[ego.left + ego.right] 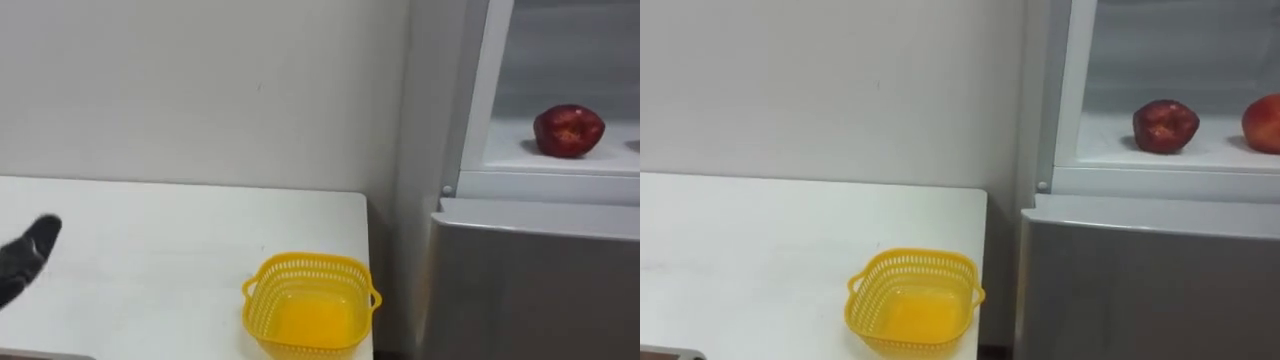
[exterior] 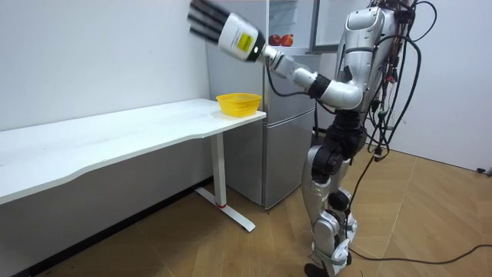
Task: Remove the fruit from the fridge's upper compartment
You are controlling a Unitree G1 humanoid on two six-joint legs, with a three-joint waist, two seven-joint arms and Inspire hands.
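Dark red fruit (image 1: 1165, 125) sits on the white shelf (image 1: 1110, 150) of the upper fridge (image 1: 1140, 280) compartment, which stands open. A second red fruit (image 1: 1265, 122) lies on the same shelf, just to its right and apart from it, cut by the picture edge. Neither fruit is touched by a hand. The grey lower door below the shelf is closed.

Left of the fridge is a white table (image 1: 760, 240) against the wall (image 1: 840, 80). A yellow basket (image 1: 913, 300) stands on its near right corner, close to the fridge side, bare bottom showing.

Left hand (image 2: 227, 31) is raised high over the table, well left of the fridge, fingers straight and close together, holding nothing. In the left eye view its dark fingertips poke in at the left edge.

Robot stands upright in front of the fridge.
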